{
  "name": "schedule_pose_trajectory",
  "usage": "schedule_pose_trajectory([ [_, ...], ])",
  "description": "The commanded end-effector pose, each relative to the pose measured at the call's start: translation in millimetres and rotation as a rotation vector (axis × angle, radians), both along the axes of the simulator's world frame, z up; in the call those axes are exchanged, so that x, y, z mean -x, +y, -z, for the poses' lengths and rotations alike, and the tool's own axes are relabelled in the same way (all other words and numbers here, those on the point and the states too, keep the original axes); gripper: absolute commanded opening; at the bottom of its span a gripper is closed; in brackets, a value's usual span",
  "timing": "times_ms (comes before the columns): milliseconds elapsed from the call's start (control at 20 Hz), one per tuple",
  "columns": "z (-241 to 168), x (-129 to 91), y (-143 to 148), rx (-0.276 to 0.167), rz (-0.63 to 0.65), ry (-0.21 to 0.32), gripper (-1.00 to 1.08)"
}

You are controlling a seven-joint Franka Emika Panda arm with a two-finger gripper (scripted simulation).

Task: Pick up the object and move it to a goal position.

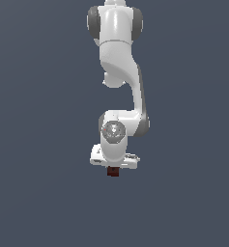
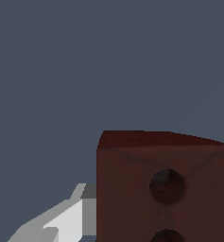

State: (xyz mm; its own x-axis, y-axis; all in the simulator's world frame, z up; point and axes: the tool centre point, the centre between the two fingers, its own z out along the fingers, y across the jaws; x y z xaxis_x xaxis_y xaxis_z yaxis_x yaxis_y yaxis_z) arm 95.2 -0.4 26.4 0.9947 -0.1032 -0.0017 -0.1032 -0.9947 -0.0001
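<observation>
Object (image 1: 113, 171), a small dark red-brown block, sat directly under the white hand of the arm (image 1: 117, 82) in the exterior view, at about six o'clock from the round wrist joint and just below the middle of the frame. Only its lower part showed there, the upper part tucked up beneath the wide white body of the gripper (image 1: 113, 168), which was far broader than the block. In that view the fingers themselves were hidden between the hand and the block, so I could not tell from it how they stood. Going left to right in the wrist view, one pale grey-white finger (image 2: 66, 220) came first, its inner end touching the block's side face; then came the block (image 2: 132, 189) itself, very close to the camera, with one round dark hole fully in view on the face toward the lens and a second hole cut off by the frame edge. The finger on the far side was out of view, so a full clamp could not be confirmed. Everything else around was flat slate-grey backdrop (image 1: 38, 144), with no bench edge distinguishable.
</observation>
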Motion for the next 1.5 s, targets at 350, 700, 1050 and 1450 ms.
schedule_pose_trajectory([
  [350,-1,1,-1,0.000,0.000,0.000,-1.00],
  [700,-12,10,-4,0.000,0.000,0.000,-1.00],
  [1050,-35,31,-11,0.000,0.000,0.000,-1.00],
  [1450,-81,71,-25,0.000,0.001,-0.001,-1.00],
])
